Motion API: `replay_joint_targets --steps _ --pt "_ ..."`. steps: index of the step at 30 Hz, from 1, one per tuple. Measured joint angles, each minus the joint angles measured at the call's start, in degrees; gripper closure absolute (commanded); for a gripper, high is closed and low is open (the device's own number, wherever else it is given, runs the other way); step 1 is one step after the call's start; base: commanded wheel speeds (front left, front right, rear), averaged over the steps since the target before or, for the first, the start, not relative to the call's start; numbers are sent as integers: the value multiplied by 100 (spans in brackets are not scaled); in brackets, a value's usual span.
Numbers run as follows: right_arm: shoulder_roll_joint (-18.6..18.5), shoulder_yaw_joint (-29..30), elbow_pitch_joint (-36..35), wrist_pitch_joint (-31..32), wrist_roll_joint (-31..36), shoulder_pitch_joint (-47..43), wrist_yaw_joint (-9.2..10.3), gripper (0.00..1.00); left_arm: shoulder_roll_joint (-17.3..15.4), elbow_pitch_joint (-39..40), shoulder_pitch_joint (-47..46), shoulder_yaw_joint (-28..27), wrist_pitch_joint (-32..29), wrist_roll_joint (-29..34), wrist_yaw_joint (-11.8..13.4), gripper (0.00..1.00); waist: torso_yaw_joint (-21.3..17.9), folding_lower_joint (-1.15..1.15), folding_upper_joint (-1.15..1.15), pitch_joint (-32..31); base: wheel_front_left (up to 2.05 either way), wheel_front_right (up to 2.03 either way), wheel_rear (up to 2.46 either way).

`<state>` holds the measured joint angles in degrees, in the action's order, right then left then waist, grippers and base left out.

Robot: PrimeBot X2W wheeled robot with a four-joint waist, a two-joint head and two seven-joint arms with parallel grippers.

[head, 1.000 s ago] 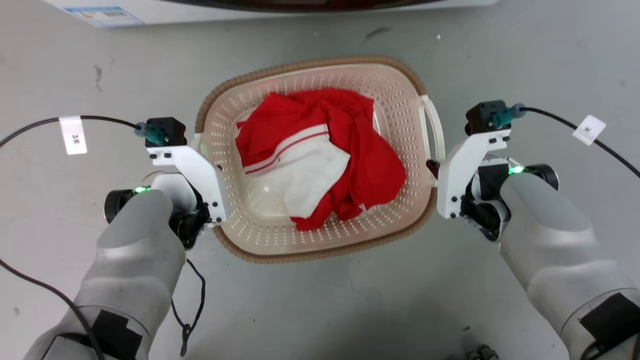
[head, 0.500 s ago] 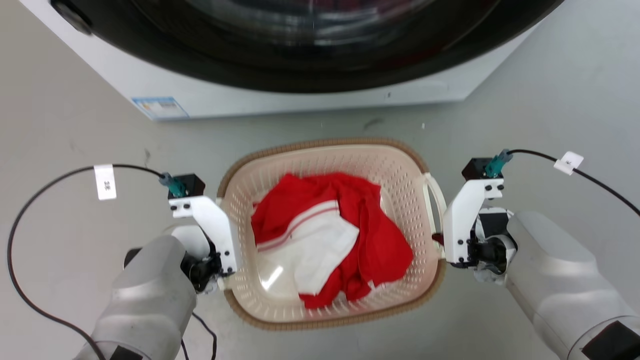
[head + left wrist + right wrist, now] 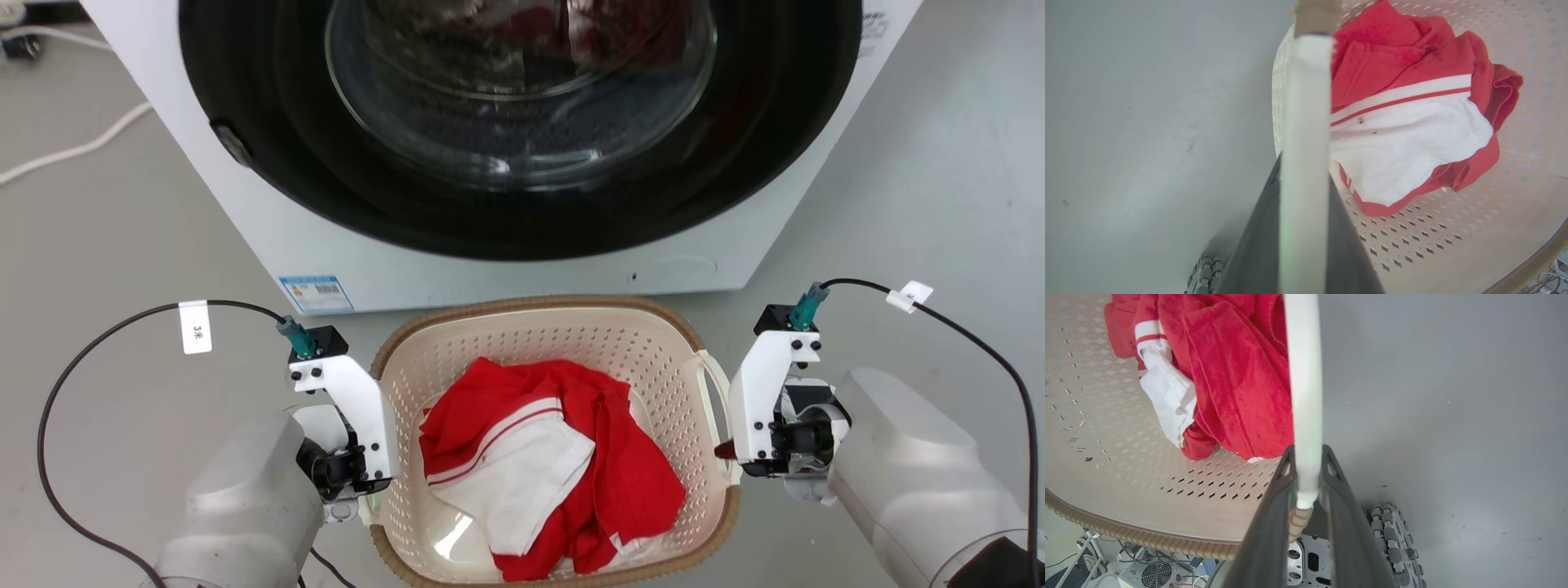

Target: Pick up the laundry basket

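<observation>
The basket point(image 3: 522, 343) is just before the washer point(image 3: 490, 282), long axis side to side, mouth up, clothes point(image 3: 571, 457) inside. The left gripper point(image 3: 1304, 175) is clamped on its left handle point(image 3: 1306, 102), the right gripper point(image 3: 1308, 451) on its right handle point(image 3: 1304, 396).

Soft, even light is falling from overhead, leaving only faint shadows on the floor point(image 3: 122, 204). In the head view, glare is streaking the glass door point(image 3: 522, 90) at twelve o'clock, and a patch is gleaming inside the basket point(image 3: 424, 384) near six. Close to the wrist lenses, the white handle point(image 3: 1306, 122) and dark fingers point(image 3: 1267, 539) are blurring.
</observation>
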<state>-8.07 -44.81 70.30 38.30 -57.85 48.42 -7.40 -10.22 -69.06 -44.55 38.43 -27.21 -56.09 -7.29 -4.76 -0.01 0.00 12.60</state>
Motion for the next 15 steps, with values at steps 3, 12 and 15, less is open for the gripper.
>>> replay_joint_targets --steps 3,12,15 --pt "42 14 105 187 -45 14 0 100 3 -4 1 32 -119 -54 5 100 16 0 0 -201 0 0 0" --pt "133 58 321 765 -74 30 0 100 -1 -19 119 97 -341 -270 8 100 15 0 0 -727 0 0 0" --pt "145 115 347 924 -73 26 0 100 -3 -22 153 125 -443 -325 14 100 5 0 0 -868 0 0 0"
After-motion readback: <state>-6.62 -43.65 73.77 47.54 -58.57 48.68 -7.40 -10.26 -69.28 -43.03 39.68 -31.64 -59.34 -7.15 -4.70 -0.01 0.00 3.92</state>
